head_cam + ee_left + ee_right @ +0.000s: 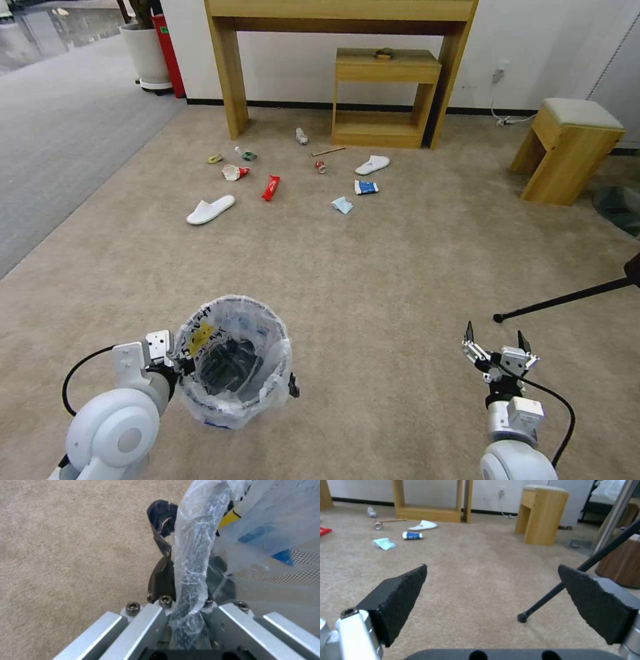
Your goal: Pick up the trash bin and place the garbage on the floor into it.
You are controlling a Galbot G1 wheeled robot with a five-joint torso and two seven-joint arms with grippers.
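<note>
The trash bin (pixel 233 363), dark with a crinkled clear bag, is low in front of me on the left of the head view. My left gripper (pixel 179 365) is shut on its rim (pixel 191 562), one dark finger (pixel 161 575) outside the plastic. Whether the bin touches the floor (pixel 373 280) I cannot tell. My right gripper (pixel 497 341) hangs open and empty over bare carpet, its pads (pixel 400 597) wide apart. The garbage lies farther ahead: two white slippers (pixel 210 209) (pixel 372 165), a red wrapper (pixel 270 188), a crushed cup (pixel 235 173), a can (pixel 321 167), a bottle (pixel 302 136), a packet (pixel 365 188), a tissue (pixel 342 205) and a stick (pixel 328 151).
A wooden console table (pixel 230 80) and a low shelf (pixel 383 93) stand against the far wall behind the litter. A wooden stool (pixel 567 147) is at the right. A black tripod leg (pixel 567 299) reaches in near my right gripper. Grey carpet (pixel 53 147), a white pot (pixel 143 53) and a red bin (pixel 167 53) lie far left.
</note>
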